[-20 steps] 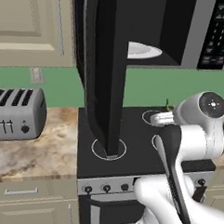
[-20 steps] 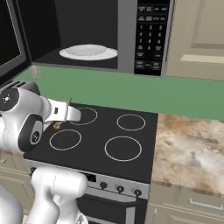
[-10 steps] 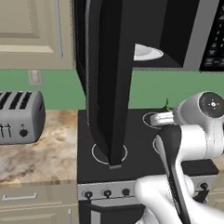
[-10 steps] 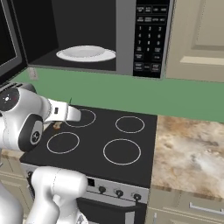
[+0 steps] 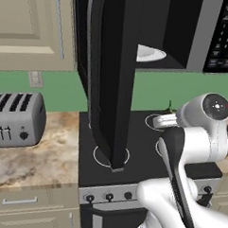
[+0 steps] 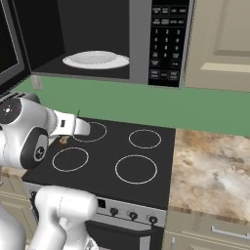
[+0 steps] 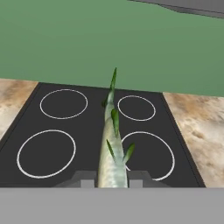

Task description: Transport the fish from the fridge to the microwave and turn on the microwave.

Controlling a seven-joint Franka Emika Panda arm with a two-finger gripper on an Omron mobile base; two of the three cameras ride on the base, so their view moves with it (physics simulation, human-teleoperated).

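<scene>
The fish (image 7: 112, 146), slim and greenish-grey, juts forward from between my fingertips, and my gripper (image 7: 112, 179) is shut on its near end. It hangs over the black stove top. The fish's thin tip (image 5: 170, 107) pokes out past the gripper (image 5: 159, 121) in the left base view. From the right, the gripper (image 6: 81, 127) sits over the stove's back left ring. Above it, the microwave (image 6: 141, 39) stands with its door (image 5: 113, 82) swung wide open. A white plate (image 6: 95, 60) lies inside, and the keypad (image 6: 166, 41) is on its right. The fridge is out of view.
The black stove (image 6: 141, 146) with ringed burners lies below the microwave. A silver toaster (image 5: 16, 118) stands on the marble counter (image 5: 42, 155) to the left. More counter (image 6: 215, 166) runs to the right. The open door overhangs the stove's left side. Beige cabinets (image 6: 224, 44) flank the microwave.
The whole picture has shifted a little, so the base moved slightly. The gripper stays shut on the fish over the stove, and the microwave door stays open.
</scene>
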